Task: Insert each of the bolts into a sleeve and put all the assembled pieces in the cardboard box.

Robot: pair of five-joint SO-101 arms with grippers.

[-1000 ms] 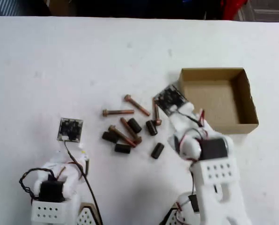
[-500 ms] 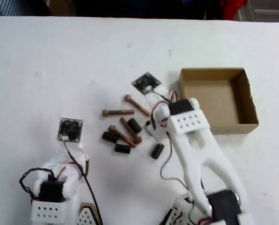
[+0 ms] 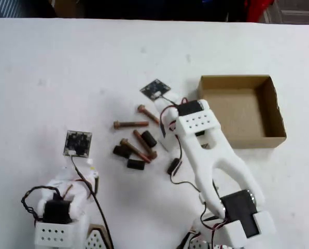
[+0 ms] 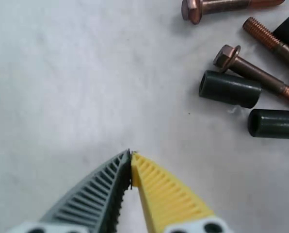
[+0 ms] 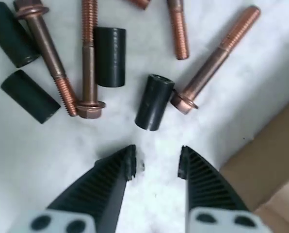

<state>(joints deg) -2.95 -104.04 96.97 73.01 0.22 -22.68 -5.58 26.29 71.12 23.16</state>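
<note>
Several copper bolts and black sleeves lie loose mid-table. In the right wrist view my right gripper [image 5: 156, 163] is open just above the table. One black sleeve [image 5: 154, 102] lies right ahead of its fingertips, with the head of a bolt [image 5: 215, 58] against it. The right arm [image 3: 196, 124] stretches over the pile beside the cardboard box [image 3: 271, 139], whose corner [image 5: 270, 174] is close to that gripper. My left gripper [image 4: 131, 156] is shut on nothing, low over bare table. A sleeve [image 4: 229, 89] and a bolt [image 4: 253, 73] lie a short way ahead of it.
In the high view two bolts [image 3: 131, 124] [image 3: 149, 114] lie apart at the far side of the pile. Other sleeves [image 3: 135, 164] [image 3: 174, 166] sit at its near side. The left arm [image 3: 61, 207] rests at the near left edge.
The right arm has swung from beside the box out to the left, so that it now stretches over the pile of bolts and sleeves. The left arm has kept still.
</note>
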